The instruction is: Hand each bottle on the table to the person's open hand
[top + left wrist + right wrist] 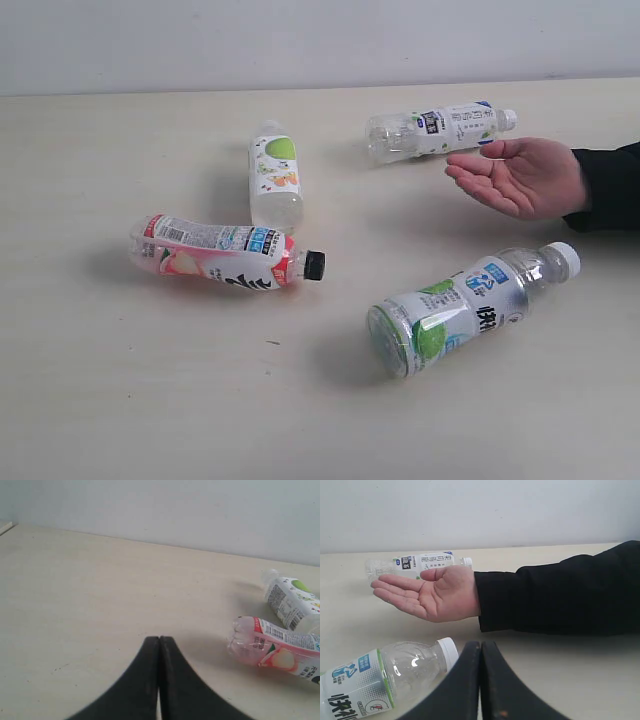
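Several bottles lie flat on the pale table (120, 380). A pink-red labelled bottle with a black cap (220, 252) lies at the left, its base visible in the left wrist view (272, 645). A green-and-white bottle (274, 180) lies behind it. Another green-and-white bottle with a white cap (465, 305) lies at the front right, also in the right wrist view (385, 677). A white-blue bottle (440, 130) lies at the back, behind the person's open hand (515, 175). My left gripper (159, 639) and right gripper (481, 643) are both shut and hold nothing. Neither shows in the exterior view.
The person's black sleeve (560, 592) reaches in from the right edge of the table, palm up just above the surface. A pale wall (300, 40) runs behind the table's far edge.
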Tool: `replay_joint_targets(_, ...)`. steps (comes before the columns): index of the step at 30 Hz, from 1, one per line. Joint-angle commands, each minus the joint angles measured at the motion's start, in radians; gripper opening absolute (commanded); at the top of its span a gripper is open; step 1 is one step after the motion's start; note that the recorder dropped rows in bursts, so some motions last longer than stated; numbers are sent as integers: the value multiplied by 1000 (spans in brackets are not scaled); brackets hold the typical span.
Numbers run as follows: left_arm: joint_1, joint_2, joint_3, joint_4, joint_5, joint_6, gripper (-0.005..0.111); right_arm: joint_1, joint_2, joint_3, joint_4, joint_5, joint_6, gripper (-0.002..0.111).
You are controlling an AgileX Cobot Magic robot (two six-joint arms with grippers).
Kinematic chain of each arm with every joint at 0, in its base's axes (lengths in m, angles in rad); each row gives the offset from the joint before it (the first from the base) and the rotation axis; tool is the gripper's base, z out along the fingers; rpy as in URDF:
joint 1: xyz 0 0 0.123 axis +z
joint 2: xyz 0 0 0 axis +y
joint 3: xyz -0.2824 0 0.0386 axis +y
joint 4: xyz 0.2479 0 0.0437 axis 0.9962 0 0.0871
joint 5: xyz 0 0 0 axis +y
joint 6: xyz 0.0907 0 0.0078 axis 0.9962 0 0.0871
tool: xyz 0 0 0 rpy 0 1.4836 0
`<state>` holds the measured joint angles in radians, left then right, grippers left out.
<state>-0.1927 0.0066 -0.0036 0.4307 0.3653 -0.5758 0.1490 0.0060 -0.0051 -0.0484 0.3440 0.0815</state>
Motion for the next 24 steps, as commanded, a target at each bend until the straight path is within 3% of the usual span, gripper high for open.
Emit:
replay_joint_targets(1, -5, -7, 4, 5, -4, -1, 0, -6, -6, 5, -2, -5, 0, 1)
replay_joint_targets(24, -5, -7, 4, 5, -4, -1, 0, -6, -6, 5, -2, -5, 0, 1)
